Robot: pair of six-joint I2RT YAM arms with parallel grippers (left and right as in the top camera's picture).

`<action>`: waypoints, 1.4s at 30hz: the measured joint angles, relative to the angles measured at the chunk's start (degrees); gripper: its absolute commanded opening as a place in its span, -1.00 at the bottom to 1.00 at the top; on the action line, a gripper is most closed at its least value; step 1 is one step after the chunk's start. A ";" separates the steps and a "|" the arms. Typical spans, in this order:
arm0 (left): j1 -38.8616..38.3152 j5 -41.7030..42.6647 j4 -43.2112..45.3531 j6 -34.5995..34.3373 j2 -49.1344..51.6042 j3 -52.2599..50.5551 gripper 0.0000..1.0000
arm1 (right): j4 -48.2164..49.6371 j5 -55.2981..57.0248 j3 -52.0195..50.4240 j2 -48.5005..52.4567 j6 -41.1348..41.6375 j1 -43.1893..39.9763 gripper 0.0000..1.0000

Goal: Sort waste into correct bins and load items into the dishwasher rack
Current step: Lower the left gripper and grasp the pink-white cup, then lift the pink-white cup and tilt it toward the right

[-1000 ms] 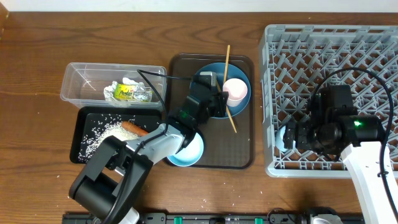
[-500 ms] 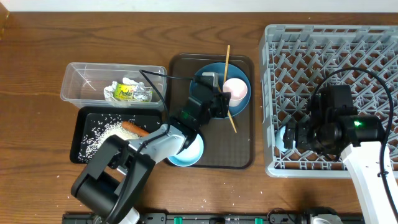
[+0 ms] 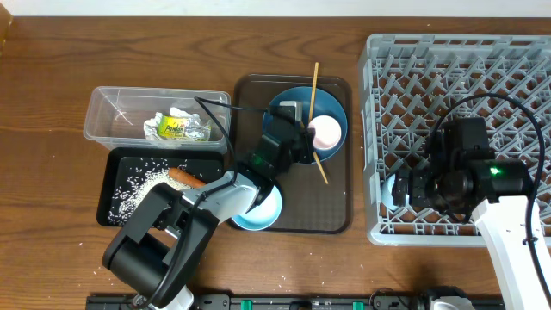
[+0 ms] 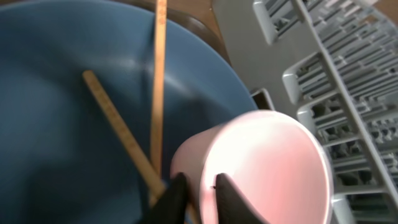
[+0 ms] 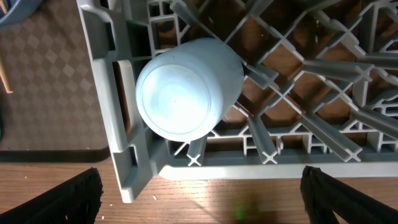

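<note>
The left tool (image 4: pixel 198 198) pinches the rim of the pinkish-white cup (image 4: pixel 267 168), which sits at 3 o'clock on the blue plate (image 4: pixel 56 124) beside the chopsticks (image 4: pixel 158 81). The right tool (image 5: pixel 202 196) hangs spread wide over the bottom-up light blue cup (image 5: pixel 186 90) in the 7 o'clock corner of the dishwasher rack (image 5: pixel 112 93).

Dark brown wooden table top (image 3: pixel 52 77), grain running left to right, fills most of the background. Light is even and soft, and shadows are faint. Pale tan corner of something (image 3: pixel 3 30) at the top-left edge, cut off and unidentifiable.
</note>
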 measured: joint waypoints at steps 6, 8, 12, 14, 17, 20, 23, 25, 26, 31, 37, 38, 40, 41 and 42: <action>0.00 -0.13 -0.76 0.04 -0.15 0.00 -0.88 | 0.00 -0.02 0.00 0.00 0.00 0.00 0.99; 0.00 -0.15 -0.87 0.11 -0.46 0.00 -0.88 | -0.02 0.00 0.00 0.00 0.00 0.00 0.98; 0.00 -0.09 -0.98 0.13 -1.95 0.00 -0.88 | 0.00 0.00 0.00 0.00 0.00 0.00 0.99; 0.00 -0.07 -1.33 0.13 -3.04 0.00 -0.88 | 0.00 0.00 0.00 0.00 0.00 0.00 0.99; 0.00 -0.04 -3.10 0.13 -6.01 0.00 -0.88 | -0.04 -0.02 0.00 0.00 0.00 0.00 0.99; 0.24 0.31 -6.93 0.13 -10.69 0.00 -0.88 | -0.02 -0.02 0.00 0.00 0.00 0.00 0.99; 1.77 3.28 -10.14 0.13 -16.06 -0.02 -0.88 | -0.02 0.00 -0.02 0.00 0.00 0.00 0.99; 4.04 6.80 -11.45 0.13 -19.34 -0.02 -0.88 | -0.02 0.00 -0.02 0.00 0.00 0.00 0.98; 5.42 8.87 -11.76 0.17 -20.61 -0.02 -0.88 | 0.00 0.00 -0.02 0.00 0.00 0.00 0.99; 13.35 22.82 -12.44 0.11 -22.75 -0.02 -0.88 | 0.00 -0.02 -0.02 0.00 0.00 0.00 0.98; 22.18 41.77 -12.79 2.80 -20.98 -0.02 -0.88 | 0.00 -0.02 -0.02 0.00 0.00 0.00 0.98; 23.39 44.57 -12.79 3.74 -20.55 -0.02 -0.87 | -0.02 0.00 -0.02 0.00 0.00 0.00 0.98; 25.79 49.92 -12.46 5.64 -19.47 -0.02 -0.88 | 0.00 0.00 -0.02 0.00 0.00 0.00 0.99; 27.23 52.94 -12.04 6.60 -18.80 -0.02 -0.88 | -0.02 0.00 -0.02 0.00 0.00 0.00 0.99; 28.06 54.86 -11.43 6.97 -18.29 -0.02 -0.87 | 0.00 -0.02 -0.02 0.00 0.00 0.00 0.99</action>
